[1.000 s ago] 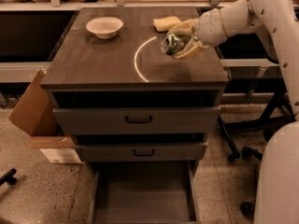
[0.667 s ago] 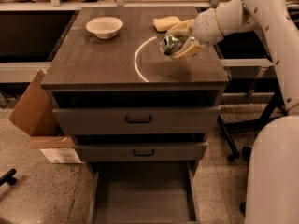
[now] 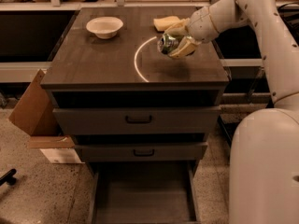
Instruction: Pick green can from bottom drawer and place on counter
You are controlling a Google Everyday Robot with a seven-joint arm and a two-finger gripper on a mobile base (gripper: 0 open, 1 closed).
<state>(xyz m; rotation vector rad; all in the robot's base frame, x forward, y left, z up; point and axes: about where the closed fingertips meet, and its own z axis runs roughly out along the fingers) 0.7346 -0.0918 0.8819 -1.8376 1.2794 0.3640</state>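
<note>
The white arm (image 3: 264, 36) comes in from the right edge and bends at the top, with its forearm running left to a rounded wrist (image 3: 205, 24). The gripper (image 3: 175, 43) sits over the right part of the desk (image 3: 93, 59), pointing left and slightly downward. Its two tan fingers (image 3: 184, 50) are opening around the green can (image 3: 166, 44), one above it and one below. The robot's pale body (image 3: 264, 171) fills the lower right.

Shiny metal green can (image 3: 166, 44) between matt jaws of the gripper (image 3: 174, 42); beneath, a matt wood-grain counter (image 3: 93, 59).
</note>
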